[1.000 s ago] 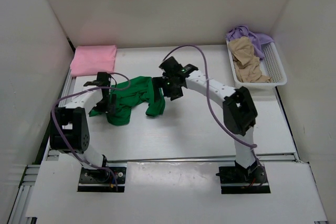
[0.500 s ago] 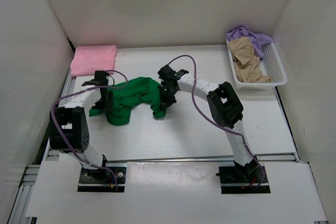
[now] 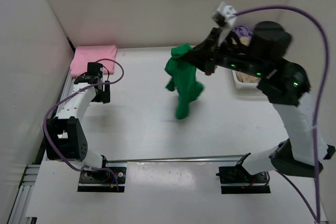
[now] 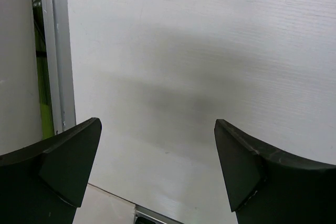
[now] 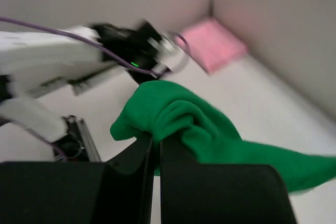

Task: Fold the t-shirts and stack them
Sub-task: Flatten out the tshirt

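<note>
Left gripper [image 4: 157, 124] is spread wide with nothing in it, just hovering over bare desk [image 3: 147, 129] at the middle left of the top view. Further back, the right gripper [image 5: 156, 148] is pinched tight on a bunched edge of the green shirt [image 3: 184, 85]. That shirt dangles above the upper middle of the desk, all crumpled and clear of the surface as far as I can tell. Way back in the upper left corner sits the pink shirt [image 3: 93, 59], folded flat. So I'd say we're at the un-bunching step for shirt number two. Next move probably needs it lowered and laid flat mid-desk, with the idle arm catching a second corner.
</note>
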Available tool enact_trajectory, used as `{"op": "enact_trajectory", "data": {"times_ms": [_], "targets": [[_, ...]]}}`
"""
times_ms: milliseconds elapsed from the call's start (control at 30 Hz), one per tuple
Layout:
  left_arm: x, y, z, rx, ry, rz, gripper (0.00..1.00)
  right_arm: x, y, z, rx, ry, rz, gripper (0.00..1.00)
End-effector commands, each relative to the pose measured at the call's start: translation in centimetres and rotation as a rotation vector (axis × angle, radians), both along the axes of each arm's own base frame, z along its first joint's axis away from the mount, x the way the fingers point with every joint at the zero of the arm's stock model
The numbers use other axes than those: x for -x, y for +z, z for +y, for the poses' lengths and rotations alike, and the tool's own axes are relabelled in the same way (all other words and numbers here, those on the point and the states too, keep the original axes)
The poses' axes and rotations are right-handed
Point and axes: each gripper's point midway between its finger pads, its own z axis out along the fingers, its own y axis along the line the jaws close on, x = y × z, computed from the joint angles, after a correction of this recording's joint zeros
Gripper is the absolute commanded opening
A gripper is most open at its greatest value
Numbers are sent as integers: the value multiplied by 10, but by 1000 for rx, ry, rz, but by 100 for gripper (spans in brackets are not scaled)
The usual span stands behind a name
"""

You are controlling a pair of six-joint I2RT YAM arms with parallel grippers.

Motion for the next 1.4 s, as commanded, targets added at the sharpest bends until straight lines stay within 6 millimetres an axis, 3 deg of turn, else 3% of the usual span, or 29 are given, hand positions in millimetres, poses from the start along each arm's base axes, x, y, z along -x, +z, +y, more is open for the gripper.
{"op": "enact_trajectory", "data": {"times_ms": [0, 67, 100, 200, 233, 400, 433, 467, 500, 533, 567, 600, 667, 700, 733, 767, 800, 833, 867, 900, 967, 1000, 1067, 1100, 1133, 1233, 1300, 1333, 1367], "targets": [[-5, 10, -3, 24, -7, -2, 100, 50, 33, 26, -82, 315, -115, 0], [-5, 12, -3, 24, -7, -2, 100, 70, 55, 27, -143, 398, -153, 0], [-5, 10, -3, 24, -7, 7, 100, 73, 56, 30, -145, 427, -152, 0], [-5, 11, -5, 32, -11, 9, 100, 63, 50, 35, -138, 454, -155, 0], [-3, 11, -5, 32, -11, 20, 100, 44, 37, 38, -117, 445, -121, 0], [-6, 15, -13, 40, -37, 13, 100, -15, -17, 55, -123, 516, 217, 0], [-6, 15, -15, 51, -42, 13, 100, -46, -54, 66, -99, 491, 342, 13], [-6, 15, -15, 51, -42, 13, 100, -60, -75, 73, -84, 466, 417, 35], [-6, 15, -15, 51, -42, 13, 100, -96, -105, 76, -61, 293, 507, 60], [-4, 10, -15, 51, -42, 34, 100, -123, -169, 82, 33, 182, 671, 80], [-7, 13, -18, 51, -51, 25, 100, -139, -200, 78, 98, 75, 732, 100], [-9, 13, -18, 51, -51, 27, 100, -161, -225, 76, 148, -52, 781, 100], [-4, 12, -18, 51, -50, 51, 100, -163, -263, 45, 295, -243, 854, 100], [-4, 11, -21, 51, -59, 52, 100, -151, -243, 35, 304, -273, 793, 100], [-4, 14, -23, 63, -66, 43, 100, -143, -284, 26, 379, -308, 807, 100], [-2, 13, -30, 98, -82, 40, 100, -135, -291, 18, 401, -328, 770, 100], [-2, 12, -37, 120, -101, 41, 100, -120, -267, 4, 378, -374, 674, 100], [-3, 10, -48, 149, -133, 44, 100, -117, -271, -2, 366, -385, 639, 100], [-3, 9, -64, 206, -177, 48, 100, -92, -314, -20, 444, -391, 713, 100], [-5, 12, -86, 228, -240, 43, 100, -77, -307, -32, 425, -406, 704, 100], [-14, 24, -118, 240, -337, 16, 100, -53, -324, -61, 437, -491, 751, 100], [-10, 27, -156, 241, -448, 20, 100, -24, -365, -80, 514, -512, 843, 100], [-8, 37, -196, 226, -563, 2, 100, 4, -391, -92, 510, -548, 942, 97], [-8, 33, -215, 210, -612, 8, 100, 18, -394, -97, 487, -547, 959, 95], [3, 33, -250, 214, -711, 6, 100, 42, -418, -112, 537, -570, 1014, 91], [5, 14, -304, 210, -827, 7, 100, 60, -428, -119, 459, -632, 1051, 78], [7, 2, -328, 224, -873, 35, 100, 75, -439, -120, 404, -634, 1101, 76], [9, -15, -343, 228, -899, 73, 100, 79, -441, -119, 388, -634, 1103, 76], [3, -12, -355, 252, -911, 65, 100, 85, -440, -115, 359, -614, 1101, 76]]}}
